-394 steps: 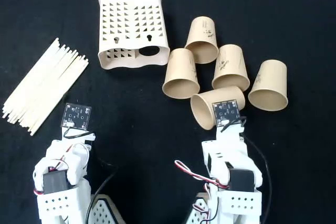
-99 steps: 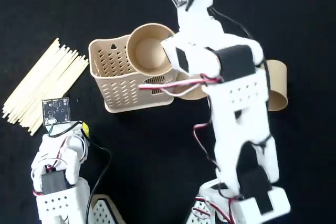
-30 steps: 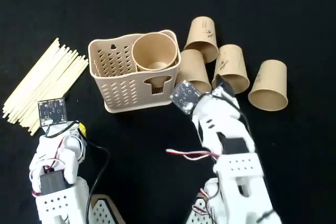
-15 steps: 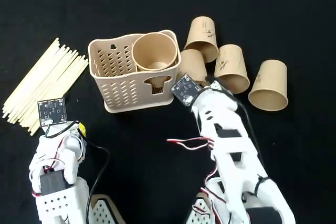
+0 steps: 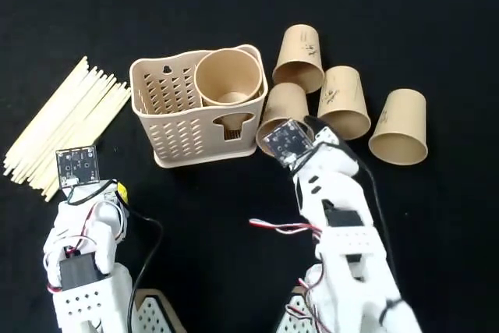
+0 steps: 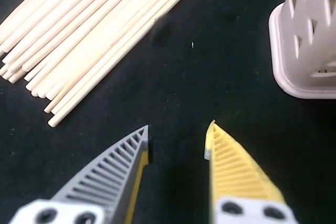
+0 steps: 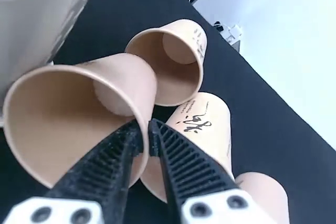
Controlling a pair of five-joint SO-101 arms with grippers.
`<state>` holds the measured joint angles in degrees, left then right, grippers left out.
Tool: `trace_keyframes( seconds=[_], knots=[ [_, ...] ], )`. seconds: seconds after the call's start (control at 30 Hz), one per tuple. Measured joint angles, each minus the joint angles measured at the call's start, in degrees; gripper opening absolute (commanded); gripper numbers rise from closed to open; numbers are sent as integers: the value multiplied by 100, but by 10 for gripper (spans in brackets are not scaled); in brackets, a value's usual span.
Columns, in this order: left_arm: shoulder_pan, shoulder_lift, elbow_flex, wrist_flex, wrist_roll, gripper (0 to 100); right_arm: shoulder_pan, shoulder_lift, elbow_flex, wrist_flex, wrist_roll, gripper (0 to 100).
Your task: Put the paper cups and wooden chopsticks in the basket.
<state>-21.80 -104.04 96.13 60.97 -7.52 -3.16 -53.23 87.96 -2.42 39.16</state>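
Note:
My right gripper (image 7: 144,129) is shut on the rim of a paper cup (image 7: 63,114), one finger inside the mouth and one outside. That cup (image 5: 284,103) lies on its side just right of the beige basket (image 5: 168,126), which stands upright with another cup (image 5: 228,77) inside it. Three more cups (image 5: 300,56) (image 5: 343,103) (image 5: 399,126) lie on the black table to the right. The wooden chopsticks (image 5: 66,122) lie in a loose bundle at the far left. Near them my left gripper (image 6: 178,135) hangs open over bare cloth, just short of the chopsticks (image 6: 94,30).
A corner of the basket (image 6: 310,40) shows beside the left gripper. The right arm (image 5: 335,208) stretches from the front edge up to the cups. Black cloth lies bare in front of the basket and between the two arms.
The right arm has shifted slightly right and toward the front, and the cup beside the basket has turned its mouth more to the front with it. The left arm has kept still.

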Motion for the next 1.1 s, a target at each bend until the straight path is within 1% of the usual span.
trace_keyframes(
  seconds=[0.13,0.3,0.43,0.53,0.7,0.8,0.93,1.1],
  knots=[
    [0,0,0,0,0,178,0,-1310,-352,1776,-193,11],
    [0,0,0,0,0,177,0,-2857,-1081,4158,-229,11],
    [0,0,0,0,0,177,0,-3701,-1609,5468,-255,11],
    [0,0,0,0,0,177,0,-4149,-2022,6136,-563,11],
    [0,0,0,0,0,178,0,-4492,-2989,6453,-1301,11],
    [0,0,0,0,0,178,0,-4290,-3684,6453,-1732,12],
    [0,0,0,0,0,179,-167,-3631,-4466,6277,-2048,12],
    [0,0,0,0,0,180,-659,-2356,-5433,5996,-2119,11]
  ],
)
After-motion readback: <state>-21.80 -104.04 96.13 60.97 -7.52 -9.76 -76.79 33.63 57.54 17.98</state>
